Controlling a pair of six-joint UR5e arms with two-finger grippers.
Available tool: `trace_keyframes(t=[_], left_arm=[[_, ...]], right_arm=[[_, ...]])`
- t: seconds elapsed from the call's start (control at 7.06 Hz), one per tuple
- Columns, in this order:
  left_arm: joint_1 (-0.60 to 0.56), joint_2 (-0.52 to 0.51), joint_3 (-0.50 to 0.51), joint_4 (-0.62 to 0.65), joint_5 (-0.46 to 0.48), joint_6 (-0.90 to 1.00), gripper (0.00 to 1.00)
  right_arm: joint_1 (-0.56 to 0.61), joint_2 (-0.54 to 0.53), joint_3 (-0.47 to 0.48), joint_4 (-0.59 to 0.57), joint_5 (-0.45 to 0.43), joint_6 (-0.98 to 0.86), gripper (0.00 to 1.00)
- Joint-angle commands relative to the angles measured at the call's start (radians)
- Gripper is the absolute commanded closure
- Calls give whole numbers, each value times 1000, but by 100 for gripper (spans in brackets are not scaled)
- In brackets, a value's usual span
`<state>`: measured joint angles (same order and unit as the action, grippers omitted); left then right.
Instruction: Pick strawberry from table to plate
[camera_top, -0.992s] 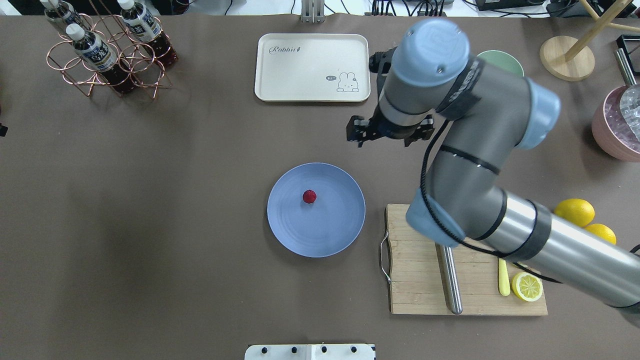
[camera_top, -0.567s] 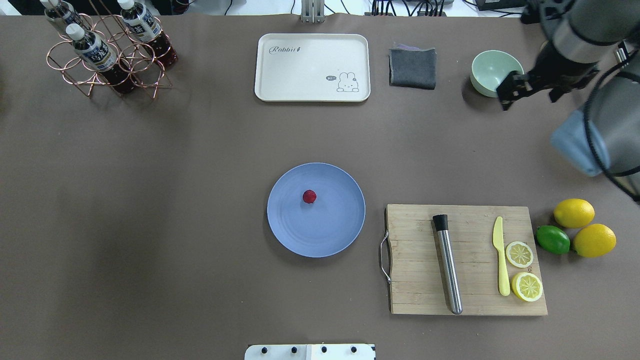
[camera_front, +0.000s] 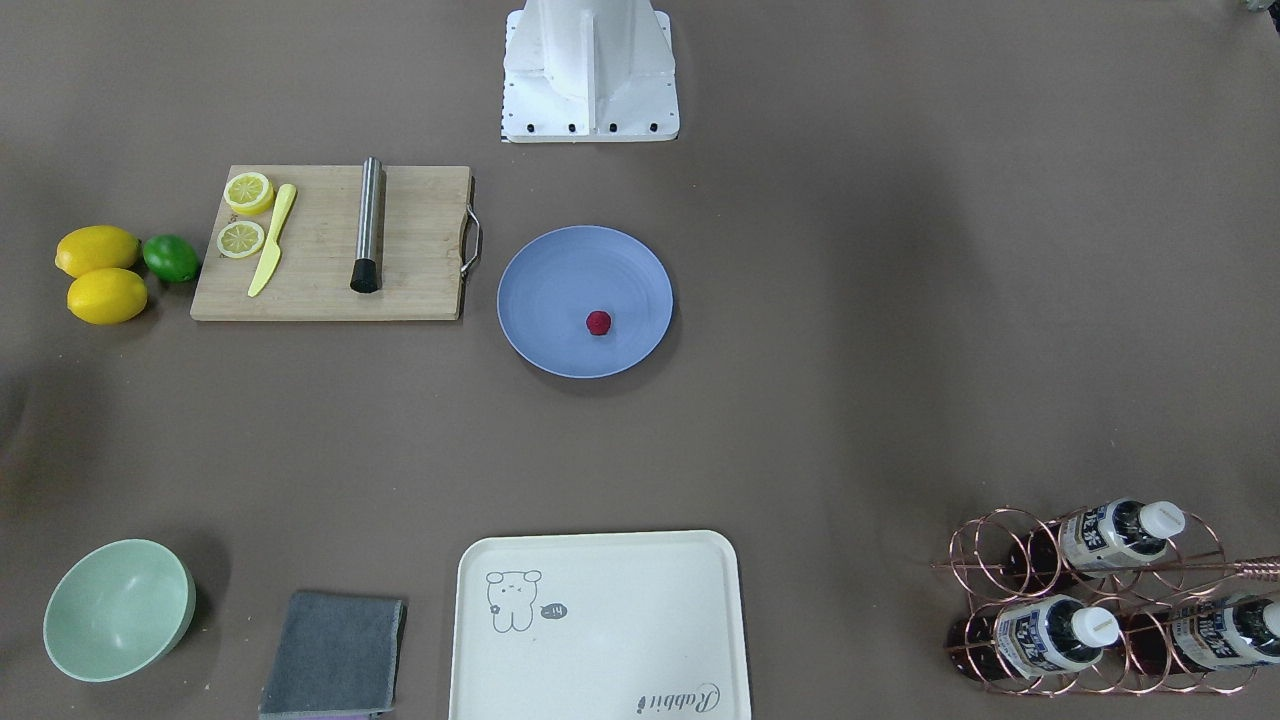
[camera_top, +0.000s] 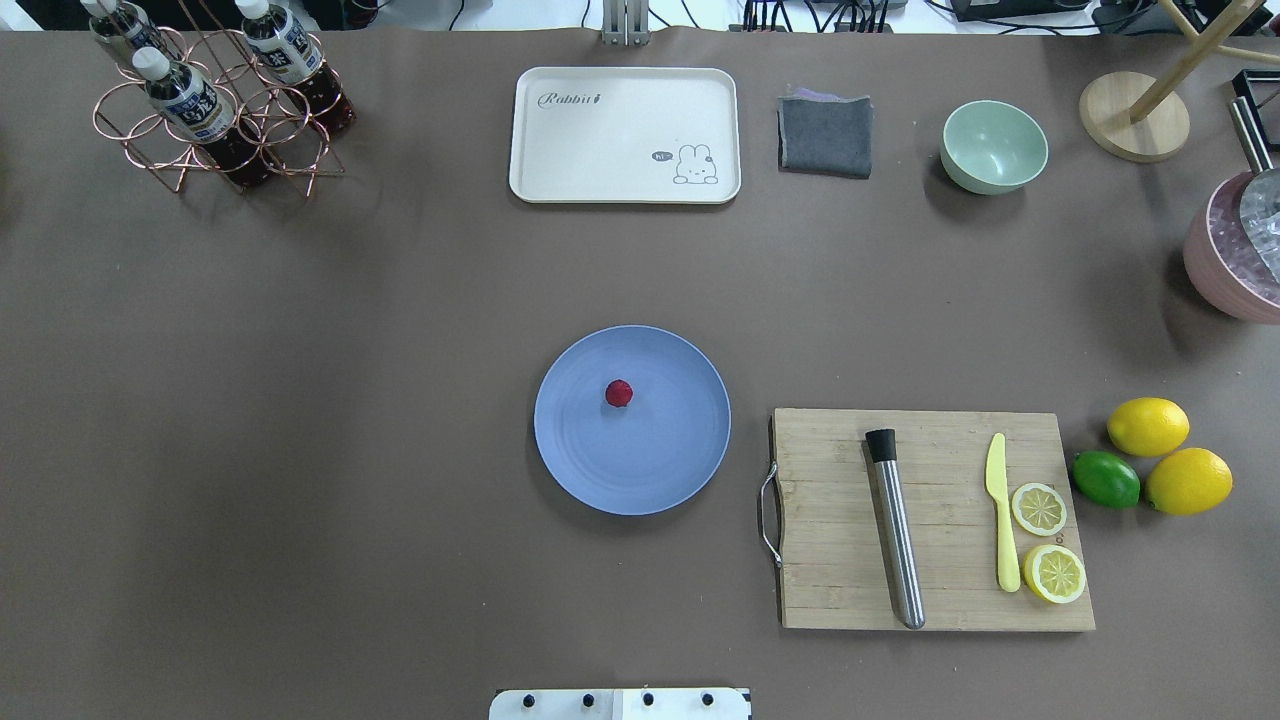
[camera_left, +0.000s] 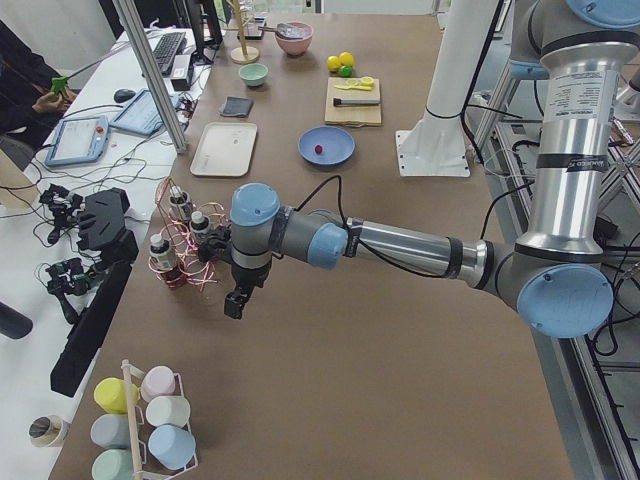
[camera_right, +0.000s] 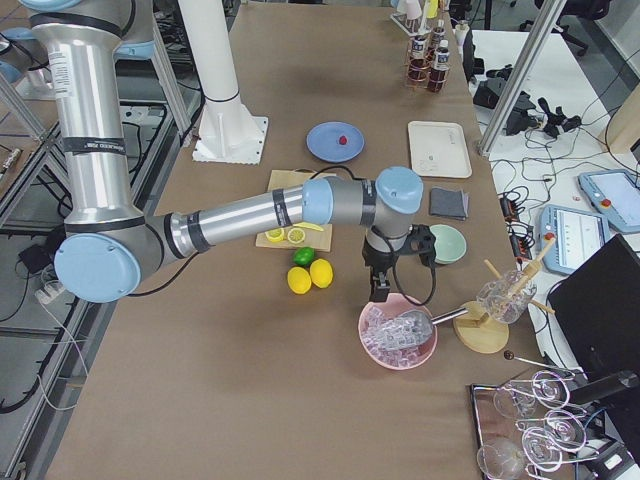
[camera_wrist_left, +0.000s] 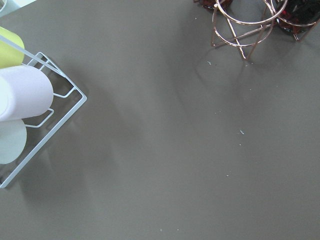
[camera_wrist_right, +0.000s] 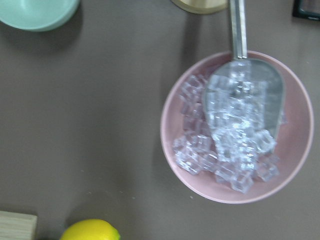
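Gone from the overhead view is the right arm, whose gripper hung beside the mint-green bowl a moment ago. The strawberry has not shifted on the plate.

At the far left, a copper wire rack holds three white-capped bottles of dark liquid, lying tilted in its rings. Next along the far edge comes a cream tray with a rabbit drawing. The blue plate sits mid-table and carries the strawberry, which lies just off its centre, toward the far side and slightly left. The berry looks round and very small, so neither a long axis nor the way it points can be told.

Right of the tray lie a folded grey cloth and then the mint bowl. The wooden cutting board is right of the plate and bears a steel rod, a yellow knife and two lemon slices. A lime and two lemons rest just beyond the board. At the right edge, a pink bowl holds ice cubes and a metal scoop heaped with ice.

The right gripper hangs above that bowl. The left gripper hovers over bare table beside the copper rack. Both are wide open.
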<state>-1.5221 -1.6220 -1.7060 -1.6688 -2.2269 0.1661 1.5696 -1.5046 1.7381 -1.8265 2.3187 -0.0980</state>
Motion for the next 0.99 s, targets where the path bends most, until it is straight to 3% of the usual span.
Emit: trace_keyframes(t=[0.0,0.85], left_arm=[[-20,-6,20,57,-2,46,2],[-20,-6,28,54,-2,39,2]], right_arm=[[96,-20,-127,117,10,-66,0],[96,-3,-141,124,2,-58,0]])
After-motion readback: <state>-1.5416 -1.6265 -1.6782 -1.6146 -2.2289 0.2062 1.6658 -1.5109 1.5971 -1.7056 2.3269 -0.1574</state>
